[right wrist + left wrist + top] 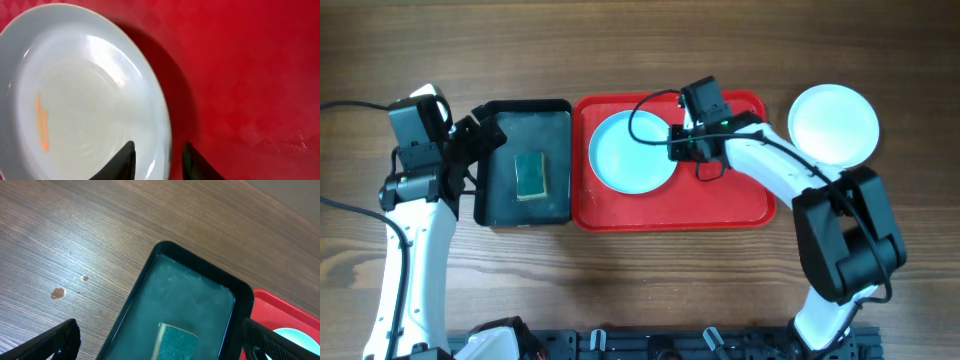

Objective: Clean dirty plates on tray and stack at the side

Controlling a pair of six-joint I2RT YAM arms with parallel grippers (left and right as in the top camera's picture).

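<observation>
A pale aqua plate (630, 152) lies in the left half of the red tray (720, 205). My right gripper (678, 143) stands at the plate's right rim. In the right wrist view its jaws (159, 145) are narrowly open astride that rim, one finger over the plate (75, 90) and the other over the tray floor (250, 75). An orange smear (42, 125) marks the plate's inside. A white plate (833, 123) rests on the table right of the tray. My left gripper (490, 140) hangs wide open over the black basin, holding nothing.
The black basin (500, 195) adjoins the tray's left edge and holds a green sponge (531, 175). In the left wrist view the sponge (177, 342) lies below the open left gripper (160, 330), inside the basin (195, 295). Bare wood surrounds everything.
</observation>
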